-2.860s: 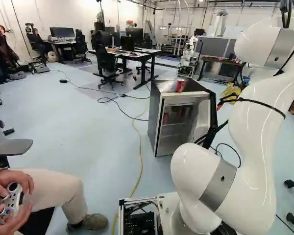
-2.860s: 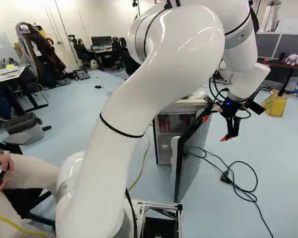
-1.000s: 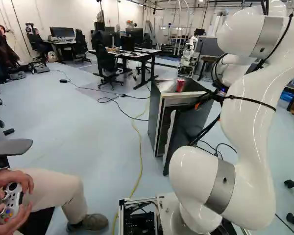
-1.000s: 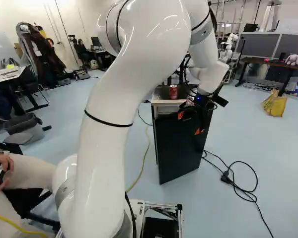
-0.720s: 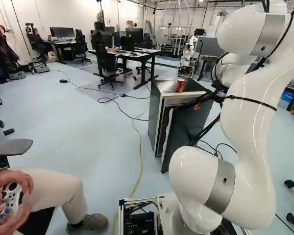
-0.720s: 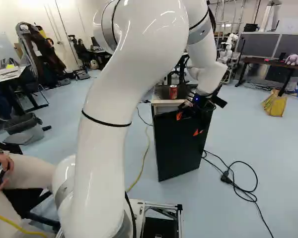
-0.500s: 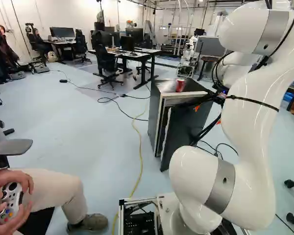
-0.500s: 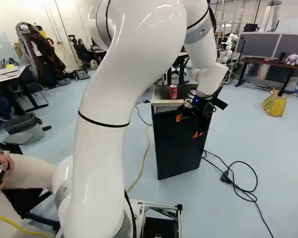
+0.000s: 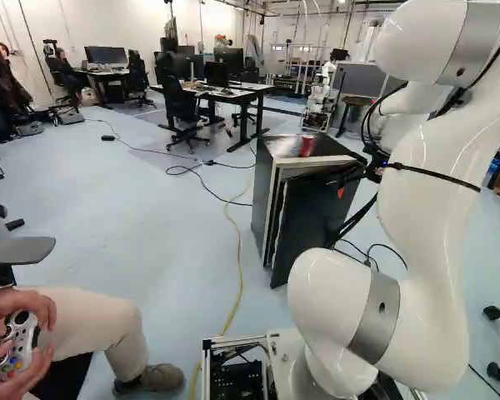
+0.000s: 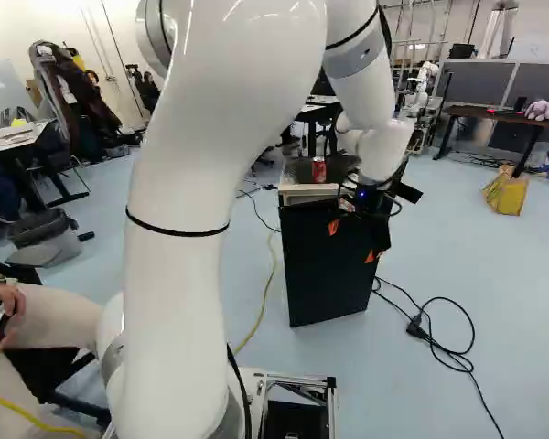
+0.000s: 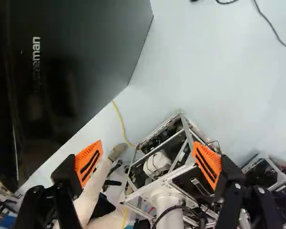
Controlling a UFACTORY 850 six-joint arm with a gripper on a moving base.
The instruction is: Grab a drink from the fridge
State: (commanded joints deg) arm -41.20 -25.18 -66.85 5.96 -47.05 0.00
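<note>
Smooth pale-blue floor (image 10: pixel 494 302) spans the right base view. Left of centre curves the glossy white arm (image 10: pixel 178 293); at centre, one red cylindrical can (image 10: pixel 319 170) tops the boxy fridge (image 10: pixel 302 191), its flat black door (image 10: pixel 320 274) ajar; beside that, the gripper (image 10: pixel 351 241) spreads wide, pads slotted.

My tool (image 10: pixel 352 241) stands open, its orange pads (image 11: pixel 88 160) well apart; beyond one finger spreads the black fridge door (image 11: pixel 86 57), pale lettering on its face; a yellow cable (image 11: pixel 120 119) comes out from behind its edge and crosses the pale floor (image 11: pixel 205 62) towards my base; the metal frame (image 11: pixel 181 170) of that base shows past the gap between my fingers, my white lowest joint (image 11: pixel 169 217) beside it; a thin dark cable (image 11: pixel 269 24) lies farther out.
</note>
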